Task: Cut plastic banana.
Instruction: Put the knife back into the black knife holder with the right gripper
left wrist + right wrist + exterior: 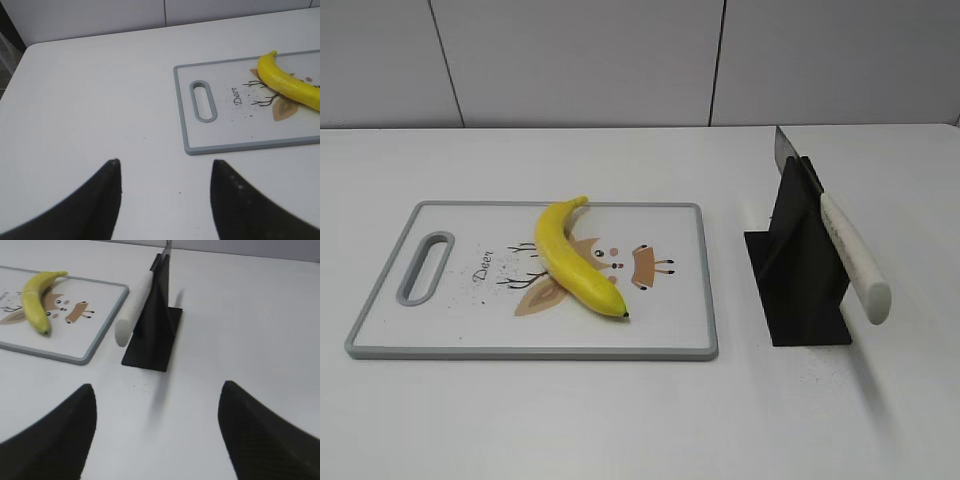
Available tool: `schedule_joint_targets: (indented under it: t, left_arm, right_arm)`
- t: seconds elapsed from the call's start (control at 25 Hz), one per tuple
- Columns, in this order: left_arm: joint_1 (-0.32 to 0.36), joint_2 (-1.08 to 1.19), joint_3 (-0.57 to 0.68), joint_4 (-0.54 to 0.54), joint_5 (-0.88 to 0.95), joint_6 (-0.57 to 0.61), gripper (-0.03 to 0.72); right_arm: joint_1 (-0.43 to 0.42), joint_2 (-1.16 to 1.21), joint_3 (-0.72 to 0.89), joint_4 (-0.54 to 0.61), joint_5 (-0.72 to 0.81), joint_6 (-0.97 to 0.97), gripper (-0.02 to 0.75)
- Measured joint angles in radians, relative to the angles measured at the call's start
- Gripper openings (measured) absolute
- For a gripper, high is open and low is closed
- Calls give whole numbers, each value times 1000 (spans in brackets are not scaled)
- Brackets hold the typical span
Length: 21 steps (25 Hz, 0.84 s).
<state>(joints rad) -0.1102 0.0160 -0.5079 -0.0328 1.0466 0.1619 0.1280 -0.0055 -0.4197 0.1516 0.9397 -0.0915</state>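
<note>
The plastic banana point(575, 261) lies whole on a white cutting board point(440, 330) with a grey rim and a deer drawing. It also shows in the left wrist view point(287, 86) and the right wrist view point(34, 300). A knife with a white handle point(855, 258) rests slanted in a black stand point(800, 270), handle toward the front; it also shows in the right wrist view point(135, 302). My left gripper point(165, 167) is open and empty over bare table left of the board. My right gripper point(157, 390) is open and empty, in front of the stand. Neither gripper appears in the exterior view.
The board has a handle slot point(425, 268) at its left end. The black stand point(155, 335) sits just right of the board. A white tiled wall point(640, 60) runs behind the white table.
</note>
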Motion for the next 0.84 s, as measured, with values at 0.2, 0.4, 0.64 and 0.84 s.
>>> schedule_joint_targets:
  t: [0.2,0.4,0.64,0.84]
  left_arm:
    - [0,0,0,0,0,0,524]
    - [0,0,0,0,0,0,498]
    - [0,0,0,0,0,0,481]
    - [0,0,0,0,0,0,481]
  right_arm:
    - [-113,0,0,2,0,-1,592]
    - [-125,0,0,3,0,-1,592]
    - [-126,0,0,3,-1,-1,592]
    - [-126,0,0,3,-1,-1,592]
